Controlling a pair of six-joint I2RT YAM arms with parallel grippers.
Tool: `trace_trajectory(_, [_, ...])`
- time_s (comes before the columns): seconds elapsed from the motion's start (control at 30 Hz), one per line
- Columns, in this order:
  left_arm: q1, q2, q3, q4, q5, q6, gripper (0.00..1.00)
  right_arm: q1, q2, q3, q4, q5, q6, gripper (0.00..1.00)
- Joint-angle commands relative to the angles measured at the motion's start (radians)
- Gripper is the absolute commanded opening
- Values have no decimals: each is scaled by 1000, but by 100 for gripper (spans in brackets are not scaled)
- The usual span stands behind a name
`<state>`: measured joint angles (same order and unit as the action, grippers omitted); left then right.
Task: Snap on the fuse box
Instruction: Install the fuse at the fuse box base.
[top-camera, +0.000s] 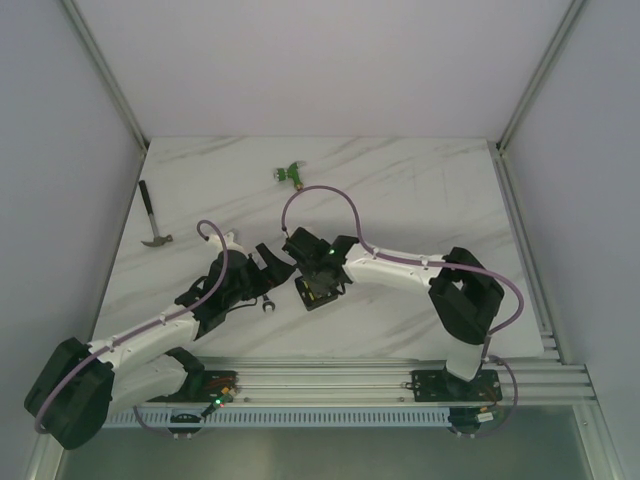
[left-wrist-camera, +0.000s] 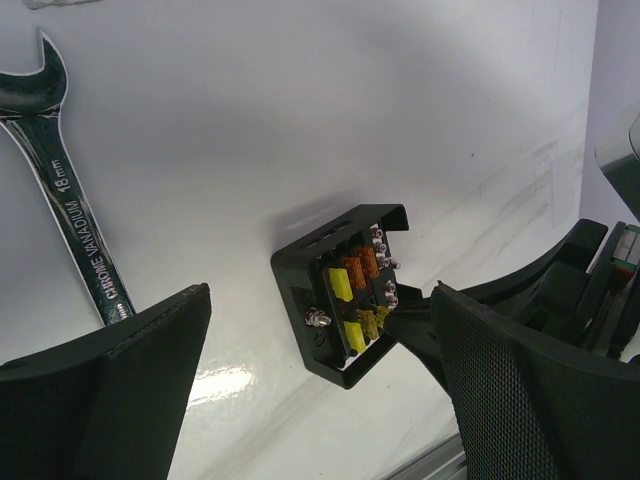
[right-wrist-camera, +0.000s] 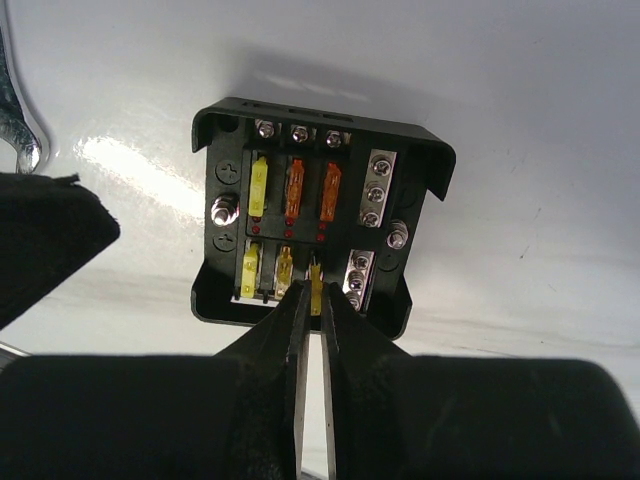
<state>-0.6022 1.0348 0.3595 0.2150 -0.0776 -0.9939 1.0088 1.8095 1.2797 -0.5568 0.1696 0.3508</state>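
The white marbled surface (top-camera: 420, 200) fills the middle of the overhead view. Both arms reach in from the lower edge and meet at its centre, which suits a job on one small part.

The right arm (top-camera: 400, 268) bends in from the right so that its wrist hangs straight over the fuse box (top-camera: 318, 291), probably to press downward. The left arm (top-camera: 150, 335) comes in from the lower left. The left pincer (left-wrist-camera: 320, 305) is spread wide and holds nothing. It faces the box from the side, apart from it, placed as if to brace it against sliding.

The box lies flat, just below the centre of the overhead frame. Its open face is up and no lid shows on it, so its slots are reachable from above.

A hammer (top-camera: 152, 222) lies at the left edge, a wrench (left-wrist-camera: 70, 210) beside the left pincer, and a green connector (top-camera: 290, 174) above centre. All are clear of the work.

The right pincer (right-wrist-camera: 315, 300) is pressed almost together, pinching a yellow fuse (right-wrist-camera: 316, 285) at the lower row's third slot, apparently to seat it.
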Motion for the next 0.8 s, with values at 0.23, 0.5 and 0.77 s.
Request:
trace_trajectory(0.23, [5,2,-1,-12,17,3,100,-1,79,62,-40,-11,-15,7])
trace_trajectory(0.5, [6,7,-2,-12,21,3,100,-1,98,66,-67,4,-17,7])
trace_trajectory(0.77, [5,2,-4,-14,25,2,100,-1,52,83,-96,-6,-29,0])
